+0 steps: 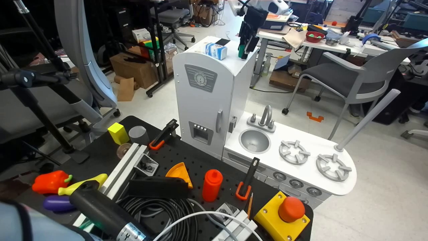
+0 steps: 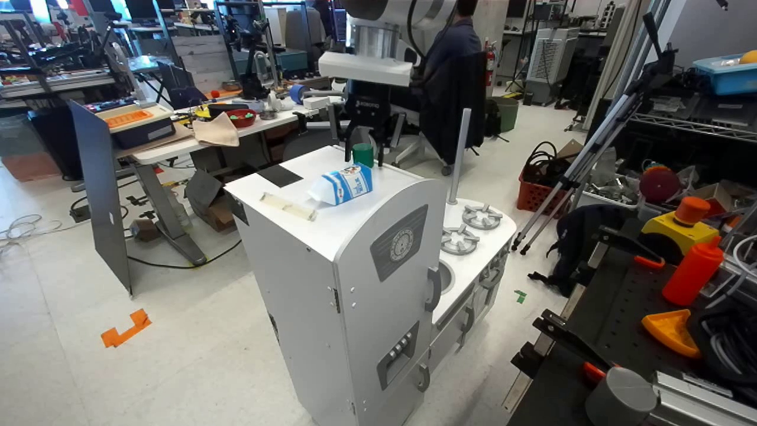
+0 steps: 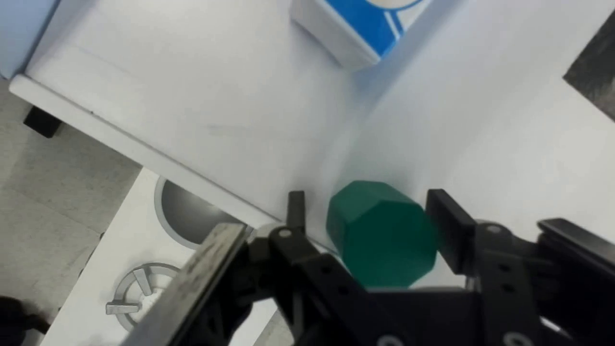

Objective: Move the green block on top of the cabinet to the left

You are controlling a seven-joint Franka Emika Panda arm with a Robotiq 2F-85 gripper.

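- Standing on top of the cabinet (image 1: pixel 204 107): green block (image 3: pixel 379 235), faceted, at lower centre right in the wrist view and at upper centre in both exterior views.
- Gripper (image 3: pixel 369 216): pointing down, set wide, one finger to either side of the block. Gap visible beside the finger (image 3: pixel 296 211) at left in the wrist view; contact at the finger on the right cannot be told.
- Nearest edge: side rim (image 3: pixel 144 154) of the cabinet top, slanting in the wrist view from the left of the frame down to lower centre and passing near the block.
- Beyond and below that rim: counter (image 1: pixel 304 172) with grey sink (image 1: pixel 255 140) and two burners (image 1: pixel 304 153), right of centre in an exterior view.
- Front edge: arched, in both exterior views.
- Carton (image 2: pixel 349 184), blue and white: lying on the cabinet top; at the top of the frame in the wrist view, apart from the block.
- Dark patch (image 2: pixel 281 176), flat: along the upper left edge of the cabinet top in an exterior view; at the right margin, upper half, in the wrist view.
- Tape strip (image 2: pixel 288 207), pale: near the left edge of the cabinet top in an exterior view.
- Room on the top: white surface in the wrist view from the block up to the carton, and rightward as far as the dark patch.
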